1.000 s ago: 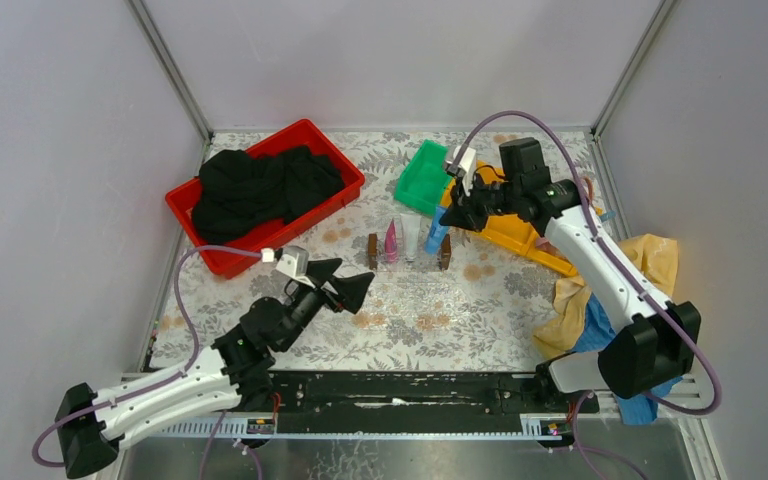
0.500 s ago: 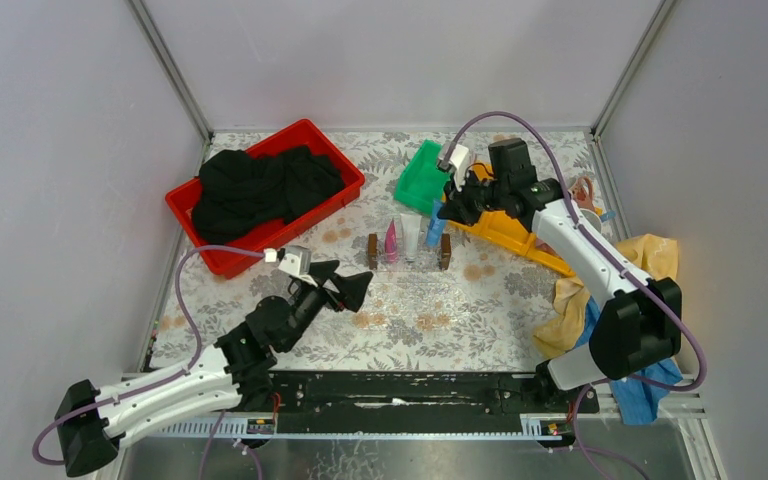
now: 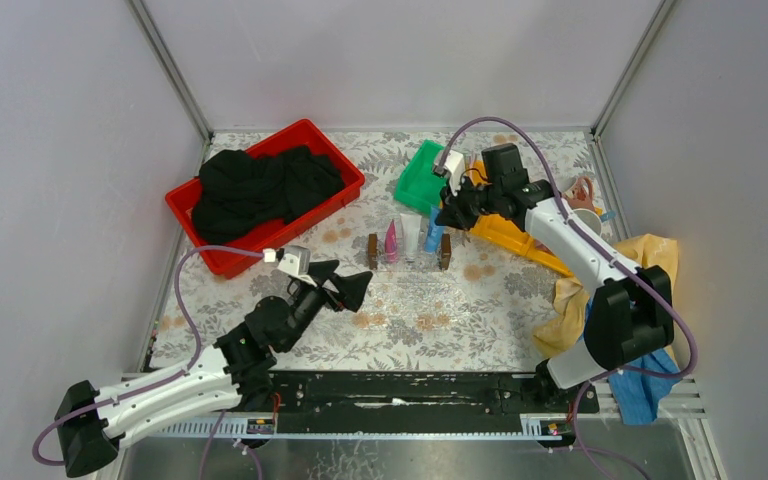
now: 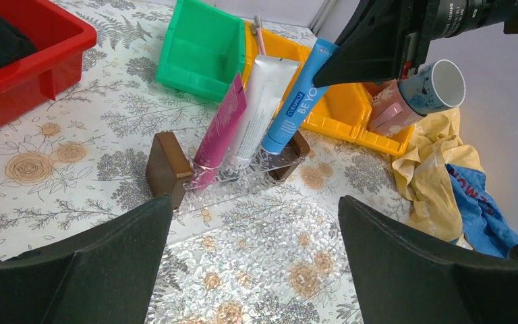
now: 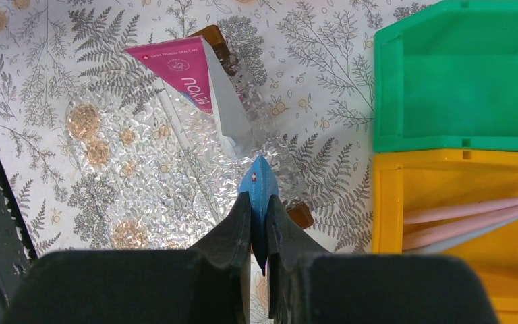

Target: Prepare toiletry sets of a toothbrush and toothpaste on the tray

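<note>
Toothpaste in a blue tube [image 4: 297,101] leaned in the clear tray [image 4: 243,179], pinched by my right pincer [image 5: 257,206]; my left pincer [image 4: 255,206] gaped empty.

You will find the worktop [image 4: 54,135] covered in a smooth floral sheet, and on it a clear embossed mat [image 4: 263,250] that glints. The magenta tube [image 4: 221,128], white tube [image 4: 260,101] and blue tube [image 4: 300,101] are glossy plastic. The green bin [image 4: 195,54], yellow bin [image 4: 351,115] and red bin [image 4: 27,61] are smooth moulded plastic. The brown block [image 4: 165,162] looks matt. The black cloth [image 3: 260,185], yellow cloth [image 4: 432,169] and blue cloth [image 4: 479,209] are creased fabric. The mug [image 4: 425,84] looks glazed.
</note>
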You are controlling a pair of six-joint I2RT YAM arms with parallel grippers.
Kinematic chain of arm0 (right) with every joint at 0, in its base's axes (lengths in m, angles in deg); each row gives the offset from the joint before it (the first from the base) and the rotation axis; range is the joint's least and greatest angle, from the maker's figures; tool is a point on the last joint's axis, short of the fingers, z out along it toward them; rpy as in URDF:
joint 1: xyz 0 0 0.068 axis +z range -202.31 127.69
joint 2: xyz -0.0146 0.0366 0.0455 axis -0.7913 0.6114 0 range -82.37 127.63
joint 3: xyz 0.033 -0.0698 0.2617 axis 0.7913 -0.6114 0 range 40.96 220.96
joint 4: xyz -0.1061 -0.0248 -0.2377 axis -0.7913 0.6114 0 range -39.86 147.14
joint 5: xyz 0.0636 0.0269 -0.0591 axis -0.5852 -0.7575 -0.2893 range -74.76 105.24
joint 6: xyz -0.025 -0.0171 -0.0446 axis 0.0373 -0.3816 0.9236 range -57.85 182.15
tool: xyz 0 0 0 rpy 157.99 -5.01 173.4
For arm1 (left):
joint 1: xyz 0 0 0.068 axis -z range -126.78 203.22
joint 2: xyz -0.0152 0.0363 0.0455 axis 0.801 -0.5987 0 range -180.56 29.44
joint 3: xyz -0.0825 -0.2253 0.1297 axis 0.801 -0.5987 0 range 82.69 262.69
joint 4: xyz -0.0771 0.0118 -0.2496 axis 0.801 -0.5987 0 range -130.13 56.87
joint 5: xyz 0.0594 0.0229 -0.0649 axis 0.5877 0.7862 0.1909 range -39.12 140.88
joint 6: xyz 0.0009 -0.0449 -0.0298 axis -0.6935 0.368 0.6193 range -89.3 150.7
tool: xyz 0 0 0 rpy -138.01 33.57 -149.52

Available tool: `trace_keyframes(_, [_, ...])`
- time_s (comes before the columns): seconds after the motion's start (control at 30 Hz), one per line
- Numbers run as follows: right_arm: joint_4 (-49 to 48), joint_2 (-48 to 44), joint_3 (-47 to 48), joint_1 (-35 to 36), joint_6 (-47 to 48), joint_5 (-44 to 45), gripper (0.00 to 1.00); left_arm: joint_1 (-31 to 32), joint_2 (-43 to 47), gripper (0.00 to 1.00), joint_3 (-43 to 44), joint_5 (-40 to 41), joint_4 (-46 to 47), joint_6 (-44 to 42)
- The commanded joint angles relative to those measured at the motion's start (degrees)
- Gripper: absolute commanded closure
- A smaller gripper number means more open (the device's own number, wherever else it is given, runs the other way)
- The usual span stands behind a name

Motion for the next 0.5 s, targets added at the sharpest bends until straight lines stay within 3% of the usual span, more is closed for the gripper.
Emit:
trace_keyframes(0.0, [-2.1,0.8,0.2,0.9,-0.1,-0.5,0.89,-0.3,0.5,0.00,0.7,1.6,1.0,0.2])
trace_keyframes(0.47, [-1.7,4.3,0.2,3.6,2.3,2.4,0.84,-0.3,1.2,0.00,0.7,1.4,0.9,0.2])
